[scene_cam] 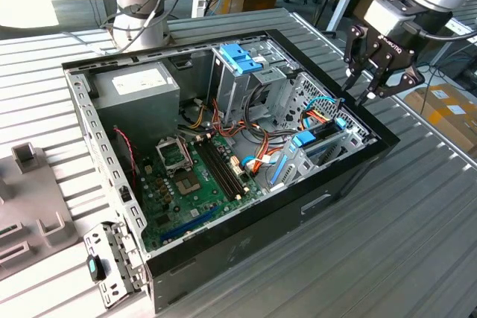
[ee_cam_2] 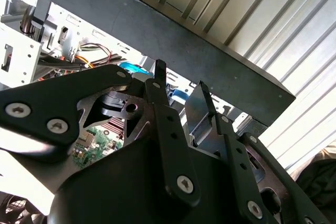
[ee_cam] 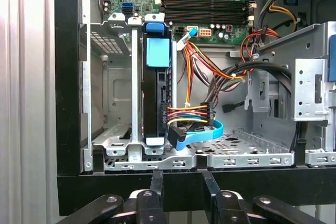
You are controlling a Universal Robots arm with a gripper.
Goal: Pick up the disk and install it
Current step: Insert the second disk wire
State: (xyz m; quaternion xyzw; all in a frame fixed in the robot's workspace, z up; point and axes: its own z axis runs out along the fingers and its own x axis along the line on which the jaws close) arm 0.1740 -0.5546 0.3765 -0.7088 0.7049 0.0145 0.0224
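Here I have the tool point(scene_cam: 370, 72) hovering empty, fingers slightly spread, just outside the case point(scene_cam: 313, 206) rim above the disk point(ee_cam: 157, 95), which stands on edge in its bay with cables point(ee_cam: 191, 116) loose beside it, apparently already seated.

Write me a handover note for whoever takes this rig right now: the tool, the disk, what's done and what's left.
Tool: open and empty, hovering by the computer case, near its edge on the exterior view's right.
Disk: stands on edge in its bay inside the case, with cables loose beside it.
Done: the disk appears placed in the bay, and the tool has no hold on it.
Left: the pictures do not show whether the disk is fully latched. The cables still look unconnected to the disk.
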